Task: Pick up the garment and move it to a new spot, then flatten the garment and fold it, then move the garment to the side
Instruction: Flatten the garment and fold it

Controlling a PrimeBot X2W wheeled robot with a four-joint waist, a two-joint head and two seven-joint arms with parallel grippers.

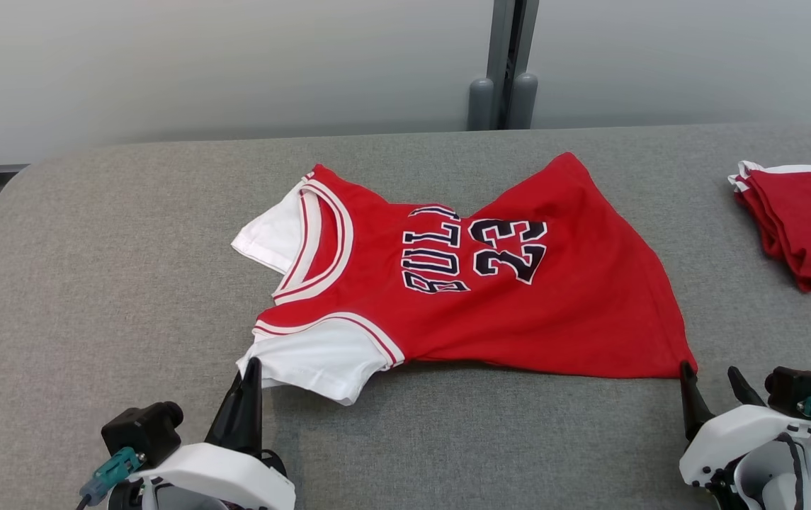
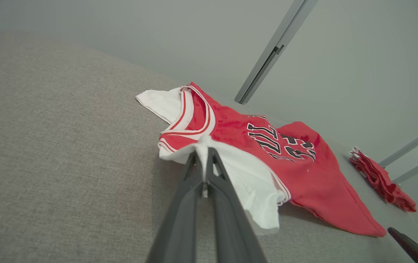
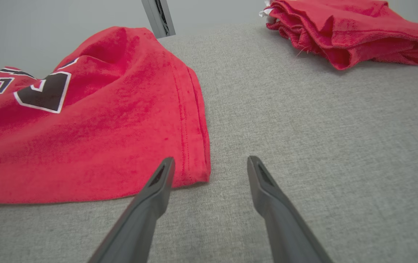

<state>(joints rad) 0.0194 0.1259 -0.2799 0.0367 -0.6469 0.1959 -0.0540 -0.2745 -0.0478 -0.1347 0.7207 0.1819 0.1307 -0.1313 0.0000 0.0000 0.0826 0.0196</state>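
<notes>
Head view puts the jersey (image 1: 518, 297) in the middle of the grey surface (image 1: 93, 283), loosely spread and rumpled, collar to the left. The left gripper (image 2: 203, 155) pinches the near white sleeve (image 1: 320, 361), while the right gripper (image 3: 210, 160) stands spread just beside the near right hem corner (image 3: 198, 171), holding nothing. Light, soft and limp, the cloth will likely sag between holds, so sleeve and hem corner suit pinching.

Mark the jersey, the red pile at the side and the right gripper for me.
jersey (image 1: 575, 297): head view, plain red cloth beside the number 23.
red pile (image 1: 809, 227): head view, top red layer.
right gripper (image 3: 210, 160): right wrist view, midway between its spread fingertips.
</notes>
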